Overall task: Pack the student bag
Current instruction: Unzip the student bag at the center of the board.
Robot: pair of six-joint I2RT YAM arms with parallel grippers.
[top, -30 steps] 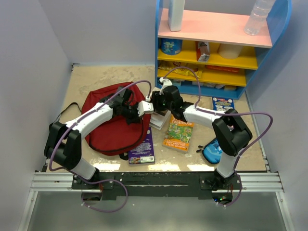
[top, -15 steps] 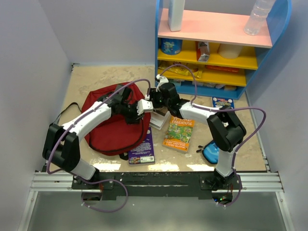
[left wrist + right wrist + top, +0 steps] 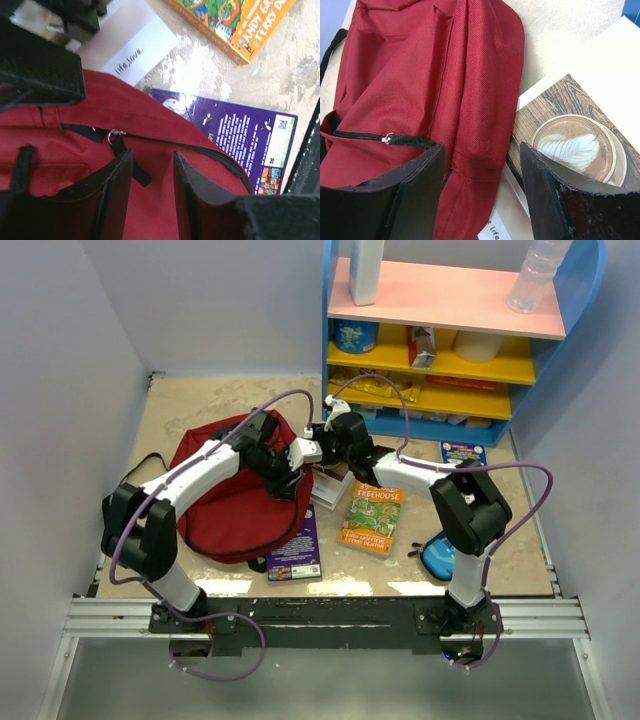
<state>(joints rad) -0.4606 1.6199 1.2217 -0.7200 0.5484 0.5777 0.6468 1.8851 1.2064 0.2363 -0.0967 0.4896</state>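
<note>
We see a sandy worktop (image 3: 200, 405) between white walls, with a coloured shelf (image 3: 450, 295) behind. The dark red student bag (image 3: 230, 510) lies centre-left. The left gripper (image 3: 151, 162) and right gripper (image 3: 482, 155) meet at its right edge, both empty with jaws apart. We judge the left nearer, since its wrist view shows the zipper pull (image 3: 116, 135) just beyond its fingers, the zip running crosswise. The right wrist view shows a coffee-cover book (image 3: 570, 145) against the bag.

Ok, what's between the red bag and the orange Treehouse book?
In the top view, a white book lies between the student bag and the orange book; a purple book sits nearer, partly under the bag.
</note>
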